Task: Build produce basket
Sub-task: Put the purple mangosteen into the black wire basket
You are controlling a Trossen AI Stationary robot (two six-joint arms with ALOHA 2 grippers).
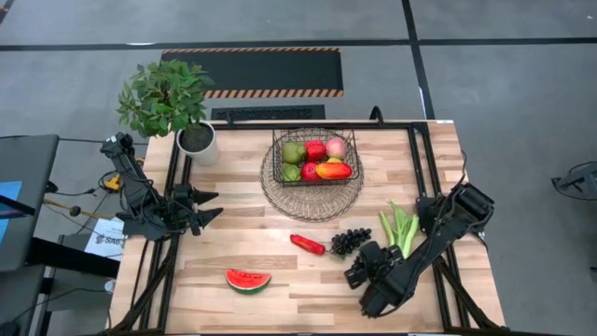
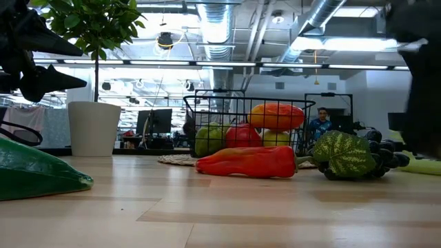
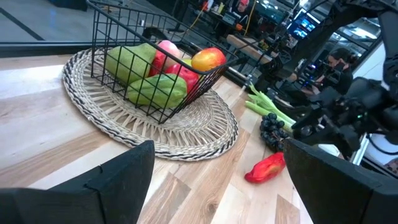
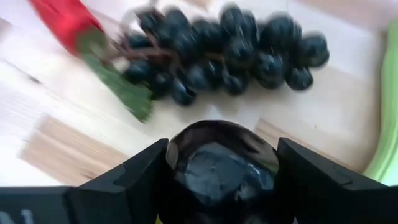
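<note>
Your right hand (image 1: 357,273) moves at 5 o'clock above the tabletop (image 1: 280,266), fingers partly closed against both sides of a dark, glossy eggplant (image 4: 217,165). Grapes (image 1: 350,241) lie just beyond it at 11 o'clock, touching the chili (image 1: 308,245). The leek (image 1: 401,229) is at its 1 o'clock. Your left hand (image 1: 213,206) hangs wide open and empty at the tabletop's 9 o'clock edge. The basket (image 1: 277,159), on a round tray (image 1: 312,205) at 12 o'clock, holds pears, apple, peach and mango. The watermelon (image 1: 248,280) lies at 7 o'clock.
</note>
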